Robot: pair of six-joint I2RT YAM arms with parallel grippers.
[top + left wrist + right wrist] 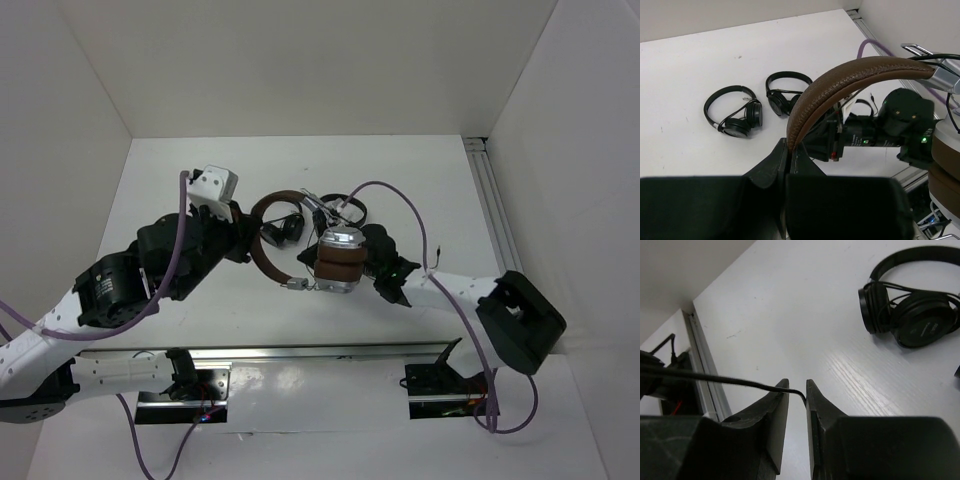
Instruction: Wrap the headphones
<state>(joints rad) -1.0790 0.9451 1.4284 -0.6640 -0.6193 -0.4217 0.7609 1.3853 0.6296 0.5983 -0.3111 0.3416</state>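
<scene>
**Top external view.** The headphones [340, 262] are at the middle of the table [420, 165]. The left gripper [240, 238] meets them from the left-edge side and the right gripper [375, 258] from the right-edge side.

**Left wrist view.** Only this view shows the left fingers pressed together on the brown headband [840, 75]. Toward the far edge lie a black headset [735, 118] and a second black headset [782, 95].

**Right wrist view.** Only this view shows the thin cable [715, 376] running into the narrow gap between the right fingers. Whether it is pinched cannot be told.
</scene>
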